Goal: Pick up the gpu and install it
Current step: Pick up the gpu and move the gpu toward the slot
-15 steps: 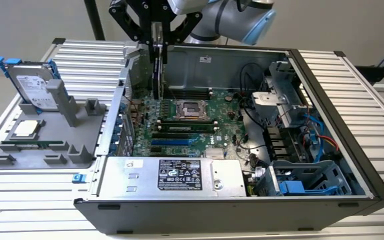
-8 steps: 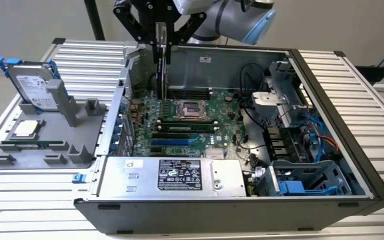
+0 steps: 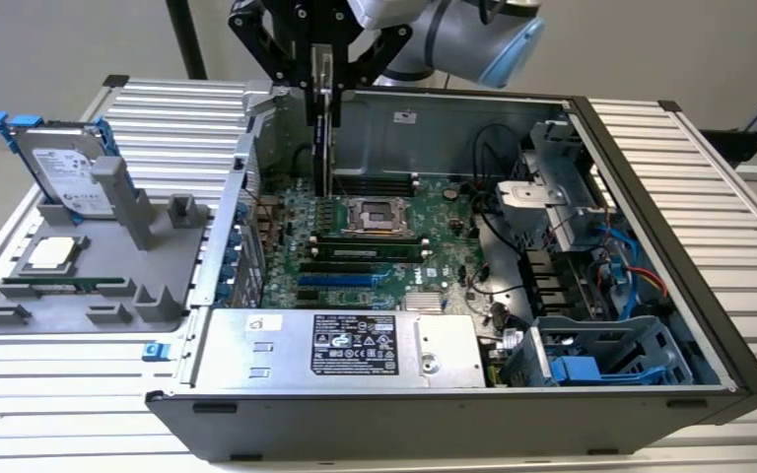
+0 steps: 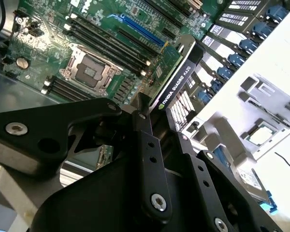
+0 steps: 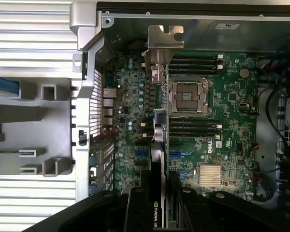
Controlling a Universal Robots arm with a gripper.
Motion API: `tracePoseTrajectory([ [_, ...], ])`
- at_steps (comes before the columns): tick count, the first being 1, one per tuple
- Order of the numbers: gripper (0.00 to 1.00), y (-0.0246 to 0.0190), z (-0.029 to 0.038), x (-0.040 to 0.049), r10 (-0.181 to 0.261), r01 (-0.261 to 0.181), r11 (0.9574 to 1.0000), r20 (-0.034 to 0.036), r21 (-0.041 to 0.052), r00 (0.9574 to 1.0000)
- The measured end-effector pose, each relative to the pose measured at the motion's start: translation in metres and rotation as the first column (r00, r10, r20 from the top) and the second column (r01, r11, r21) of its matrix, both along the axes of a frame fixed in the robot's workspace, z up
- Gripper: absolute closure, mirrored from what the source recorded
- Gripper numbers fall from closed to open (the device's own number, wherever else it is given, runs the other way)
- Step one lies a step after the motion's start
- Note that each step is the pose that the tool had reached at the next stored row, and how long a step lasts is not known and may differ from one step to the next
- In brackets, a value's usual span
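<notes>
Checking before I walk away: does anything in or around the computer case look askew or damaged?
Nothing looks damaged or spilled. The gpu hangs on edge in the claw above the motherboard, not seated; the processor socket is empty.

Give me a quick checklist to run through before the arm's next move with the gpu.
1. Grip: tool shut on the gpu, ok.
2. Position: gpu hangs over the motherboard inside the open case, ok.
3. Target: blue slots hold no card, ok.
4. Alignment of gpu with a slot: cannot tell.
5. Clearance: cables lie toward the exterior view's right, apart from the gpu, ok.
</notes>
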State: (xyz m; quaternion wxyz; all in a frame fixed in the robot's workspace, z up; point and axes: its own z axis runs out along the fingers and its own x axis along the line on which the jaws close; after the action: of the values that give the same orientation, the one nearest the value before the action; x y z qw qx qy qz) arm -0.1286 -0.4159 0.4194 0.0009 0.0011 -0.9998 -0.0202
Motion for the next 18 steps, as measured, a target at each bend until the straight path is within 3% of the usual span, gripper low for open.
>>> tracePoseTrajectory([
  [18, 1.0, 0.0, 0.0, 0.0179, -0.011, 0.011, 0.9999, 0.0, -0.0001, 0.9999],
])
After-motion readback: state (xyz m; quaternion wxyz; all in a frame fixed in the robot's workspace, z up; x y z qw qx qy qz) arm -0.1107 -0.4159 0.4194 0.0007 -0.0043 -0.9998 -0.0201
